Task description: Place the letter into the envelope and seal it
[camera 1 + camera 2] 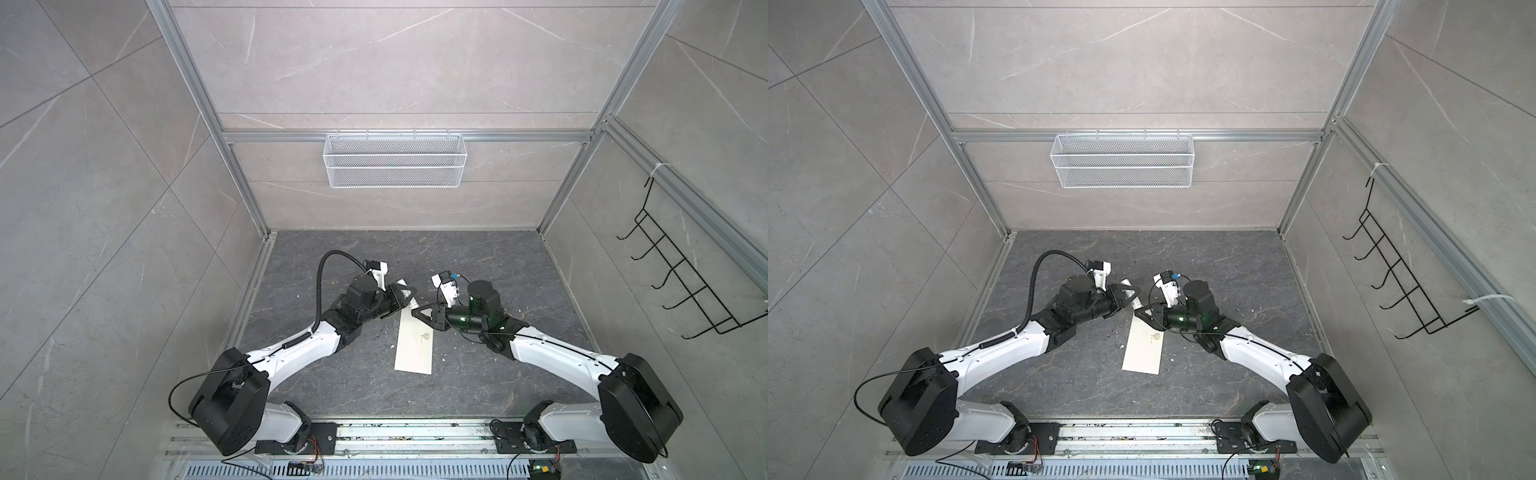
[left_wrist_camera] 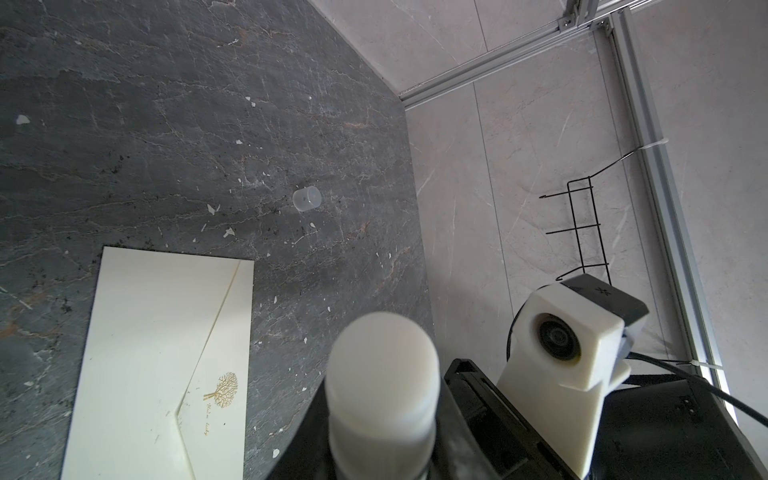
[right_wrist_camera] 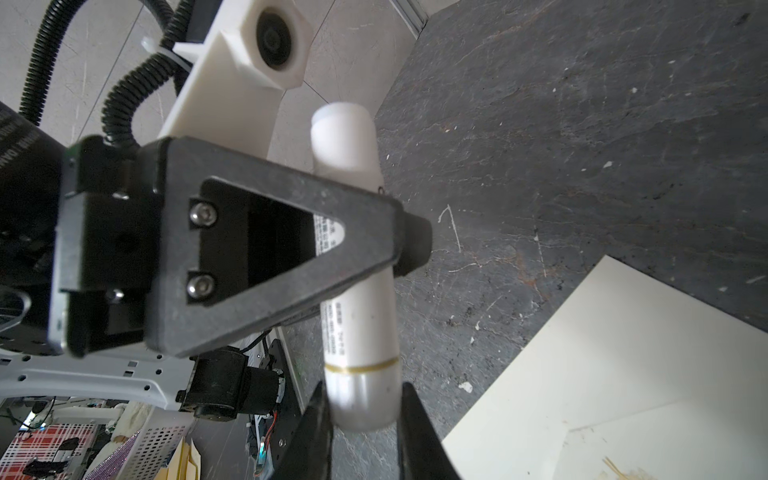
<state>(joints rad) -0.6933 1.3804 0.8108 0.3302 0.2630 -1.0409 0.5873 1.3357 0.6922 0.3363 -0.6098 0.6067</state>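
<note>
The dark veined desk (image 1: 478, 270) sat inside pale tiled walls, with a wire basket (image 1: 392, 160) hung on the back one. From my console I saw the envelope (image 1: 415, 349) lying flat on the desk in both top views, emblem side up and flap folded down; whether the flap was stuck, I couldn't tell. Over the envelope's far end the two arms met on a white tube (image 3: 353, 137). The left gripper (image 1: 404, 296) was clamped round its middle, and the right gripper (image 3: 363, 409) held its gold-banded end, fingers against either side. A small clear cap (image 2: 306, 199) lay on the desk, apart from the envelope.
</note>
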